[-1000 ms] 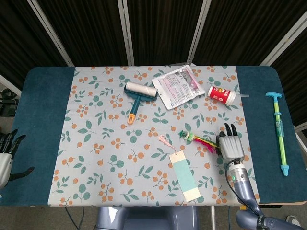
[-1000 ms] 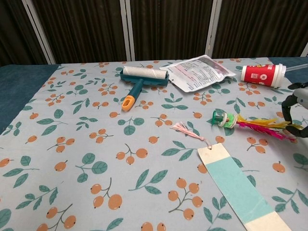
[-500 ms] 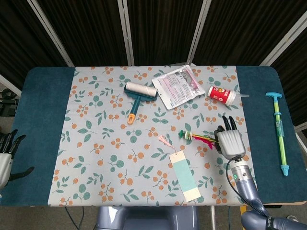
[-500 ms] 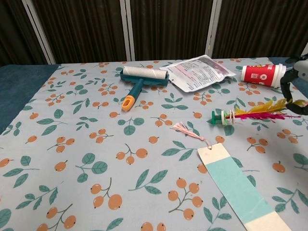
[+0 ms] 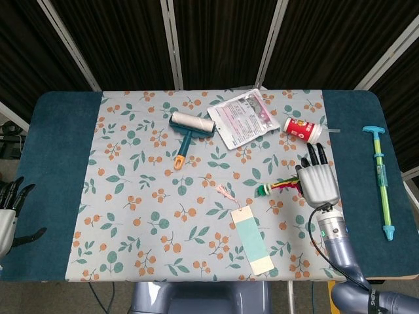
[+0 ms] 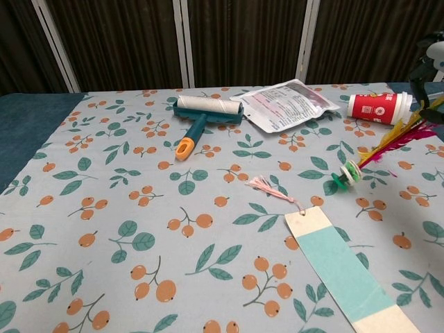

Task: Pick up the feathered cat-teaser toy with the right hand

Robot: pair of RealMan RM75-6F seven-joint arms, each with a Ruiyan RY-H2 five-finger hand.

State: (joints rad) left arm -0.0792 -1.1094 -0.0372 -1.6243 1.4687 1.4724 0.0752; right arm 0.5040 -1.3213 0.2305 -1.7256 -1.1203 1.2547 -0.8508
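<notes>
Feathered cat-teaser toy (image 5: 280, 188) hangs tilted at the right hand's (image 5: 318, 184) nine o'clock, its feather end pinched in closed fingers, its green spool end low over the leaf-print tablecloth (image 5: 131, 196); lifting straight up should keep the soft, slippery plumes from sliding out; left hand (image 5: 8, 210) idles open at the table's edge

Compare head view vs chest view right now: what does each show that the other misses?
Head view only: the left hand idle at the table's left edge, the long green-and-blue stick toy on the right, and the whole right hand.
Chest view only: the cat-teaser toy tilts, feather end raised, green end low near the cloth; contact unclear.
Both: lint roller, printed pouch, red cup, bookmark, and the toy in the right hand's grip.
</notes>
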